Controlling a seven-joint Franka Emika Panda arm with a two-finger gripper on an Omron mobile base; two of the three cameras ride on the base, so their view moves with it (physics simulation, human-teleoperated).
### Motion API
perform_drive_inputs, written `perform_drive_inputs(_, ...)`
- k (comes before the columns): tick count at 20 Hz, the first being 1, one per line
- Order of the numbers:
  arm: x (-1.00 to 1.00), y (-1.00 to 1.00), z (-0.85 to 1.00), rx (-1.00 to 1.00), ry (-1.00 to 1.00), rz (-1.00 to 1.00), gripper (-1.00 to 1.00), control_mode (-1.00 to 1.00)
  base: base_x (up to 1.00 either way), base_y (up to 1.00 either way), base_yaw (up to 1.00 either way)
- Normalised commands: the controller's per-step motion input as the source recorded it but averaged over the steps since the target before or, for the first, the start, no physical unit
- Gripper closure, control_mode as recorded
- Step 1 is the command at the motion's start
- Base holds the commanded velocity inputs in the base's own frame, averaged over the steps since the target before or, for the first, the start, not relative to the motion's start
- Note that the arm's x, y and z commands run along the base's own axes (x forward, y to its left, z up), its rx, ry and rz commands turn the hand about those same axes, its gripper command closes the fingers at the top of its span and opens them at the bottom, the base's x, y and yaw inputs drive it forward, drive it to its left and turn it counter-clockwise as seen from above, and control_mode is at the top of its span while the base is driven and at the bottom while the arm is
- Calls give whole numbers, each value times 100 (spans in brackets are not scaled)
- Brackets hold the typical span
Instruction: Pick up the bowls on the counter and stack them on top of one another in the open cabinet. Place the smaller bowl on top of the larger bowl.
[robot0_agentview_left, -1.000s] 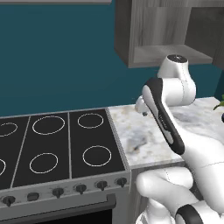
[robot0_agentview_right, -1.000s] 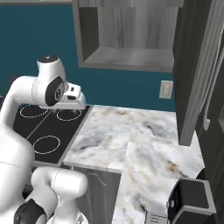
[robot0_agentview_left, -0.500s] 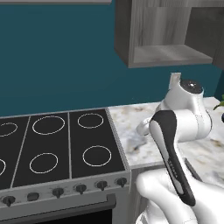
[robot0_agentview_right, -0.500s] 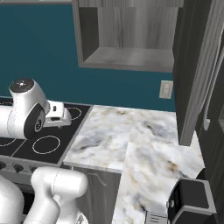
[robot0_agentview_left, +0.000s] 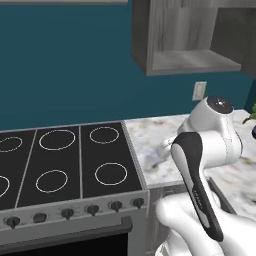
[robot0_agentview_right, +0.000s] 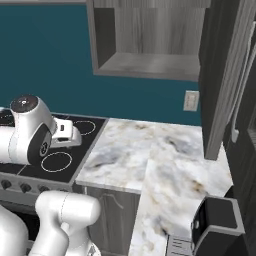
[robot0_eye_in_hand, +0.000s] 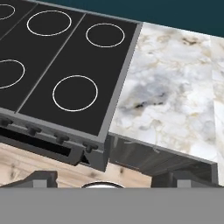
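The arm has been folding down since 1 second ago: its white elbow joint, then high before the open cabinet (robot0_agentview_right: 150, 47), is now sitting low over the counter (robot0_agentview_right: 150, 150) at the edge meeting the stovetop (robot0_agentview_left: 65, 160). The gripper (robot0_agentview_right: 67, 134) is pointing out over the stovetop's right edge; I cannot tell how far its jaws are parted or whether it is holding anything. The cabinet's shelf is showing bare wood. No bowls are appearing on the visible marble.

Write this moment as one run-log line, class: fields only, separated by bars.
arm: folded low beside stovetop | counter: bare marble in view | open cabinet: shelf bare | gripper: state cannot tell | bowls: none grasped
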Motion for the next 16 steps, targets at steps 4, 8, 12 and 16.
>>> perform_drive_inputs(4, 0, 0, 0, 0, 0, 0, -100, 100, -57, 12, 6)
perform_drive_inputs(8, 0, 0, 0, 0, 0, 0, -100, 100, -51, 13, 6)
perform_drive_inputs(12, 0, 0, 0, 0, 0, 0, -100, 100, -43, 14, 6)
perform_drive_inputs(16, 0, 0, 0, 0, 0, 0, -100, 100, -36, 17, 5)
